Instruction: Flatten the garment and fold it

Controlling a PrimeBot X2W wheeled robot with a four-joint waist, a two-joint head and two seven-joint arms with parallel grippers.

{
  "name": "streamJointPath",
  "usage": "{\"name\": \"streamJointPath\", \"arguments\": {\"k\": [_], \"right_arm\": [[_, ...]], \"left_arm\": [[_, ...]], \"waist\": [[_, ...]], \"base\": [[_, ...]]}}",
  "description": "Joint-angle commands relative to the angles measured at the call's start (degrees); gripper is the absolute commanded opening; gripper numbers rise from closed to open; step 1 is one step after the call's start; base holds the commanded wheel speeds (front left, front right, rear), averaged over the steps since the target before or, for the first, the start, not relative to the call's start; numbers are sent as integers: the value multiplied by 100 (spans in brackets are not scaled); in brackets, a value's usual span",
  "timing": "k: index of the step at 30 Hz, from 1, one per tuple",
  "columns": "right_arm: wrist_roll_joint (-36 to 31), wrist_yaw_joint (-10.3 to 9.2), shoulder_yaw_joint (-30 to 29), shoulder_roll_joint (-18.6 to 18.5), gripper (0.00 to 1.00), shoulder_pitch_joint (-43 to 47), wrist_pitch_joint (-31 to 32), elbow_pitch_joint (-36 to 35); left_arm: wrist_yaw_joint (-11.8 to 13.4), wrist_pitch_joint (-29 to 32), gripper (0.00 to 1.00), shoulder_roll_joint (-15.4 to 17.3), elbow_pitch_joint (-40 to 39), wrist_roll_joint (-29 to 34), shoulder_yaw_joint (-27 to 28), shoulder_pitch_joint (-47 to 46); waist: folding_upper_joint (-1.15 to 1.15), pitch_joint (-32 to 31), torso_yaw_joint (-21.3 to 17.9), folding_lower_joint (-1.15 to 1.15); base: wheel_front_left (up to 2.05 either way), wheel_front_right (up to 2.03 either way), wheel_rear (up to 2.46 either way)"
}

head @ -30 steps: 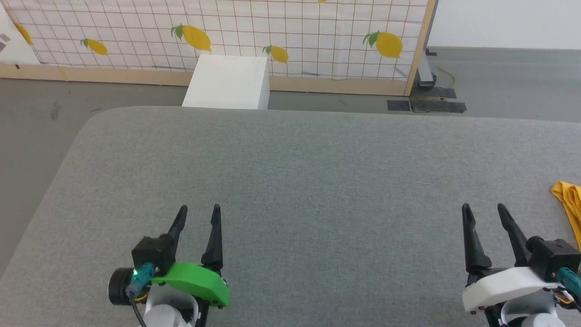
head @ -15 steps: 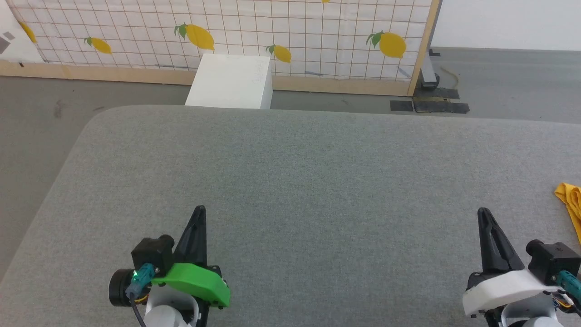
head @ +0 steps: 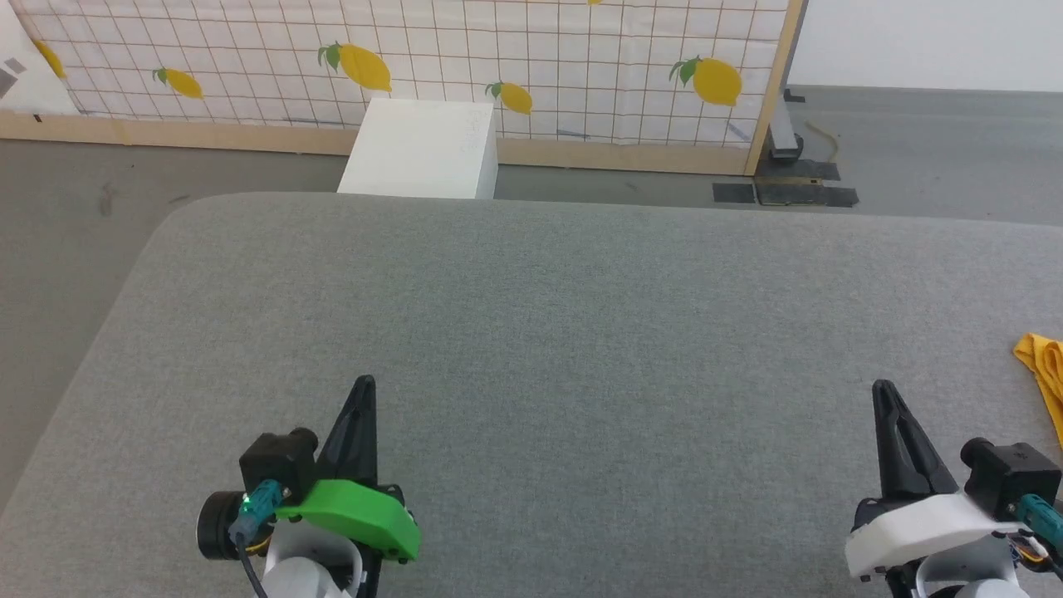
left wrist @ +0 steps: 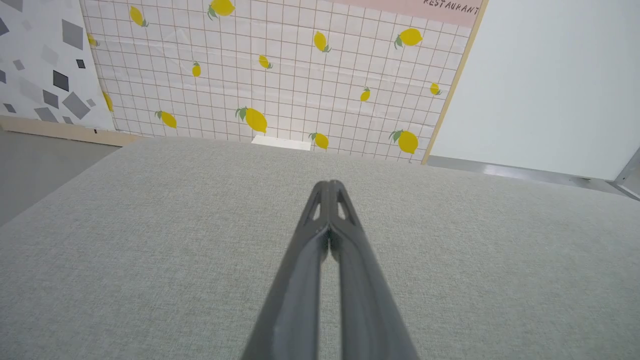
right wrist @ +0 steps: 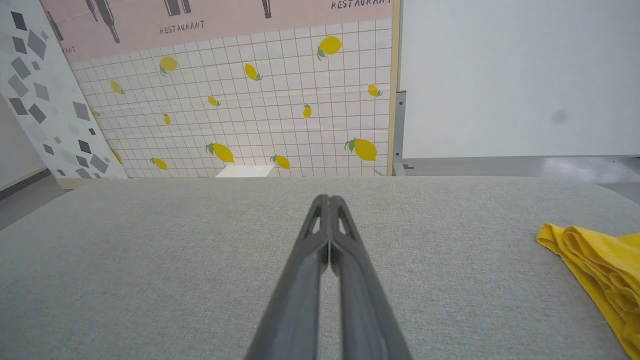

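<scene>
With the left gripper [head: 364, 384] and right gripper [head: 883, 389] both pinched shut and empty over the grey table [head: 581, 316], the bunched garment [head: 1045, 370] lies rightward, nearer the right arm.

Staged test lab: free-standing printed lemon-tile backdrop panel [head: 540, 50], grey floor [head: 66, 191].

A grey fabric-covered worktop [head: 531, 316] with a rounded far-left corner spans the near scene. Beyond its far edge a white box [head: 419, 149] stands on the grey floor [head: 75, 191], against a wood-framed panel of white grid squares printed with lemons [head: 540, 58]. Right of the panel is a plain white wall [head: 922, 41]. Black patches [head: 781, 193] lie on the floor by the panel's right end.
</scene>
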Motion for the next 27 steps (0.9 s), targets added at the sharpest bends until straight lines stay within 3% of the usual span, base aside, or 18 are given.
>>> {"name": "streamJointPath", "arguments": {"k": [1,27], "right_arm": [[-31,0,21,1,0,-6,25,-30],[-221,-3,163,4,0,-36,240,-183]], "left_arm": [[15,25,0,-1,-52,59,19,30],[84,374,0,-7,-427,372,173,172]], "waist": [[0,1,-3,0],[0,17,-61,0]], "base": [[0,0,0],[0,0,0]]}}
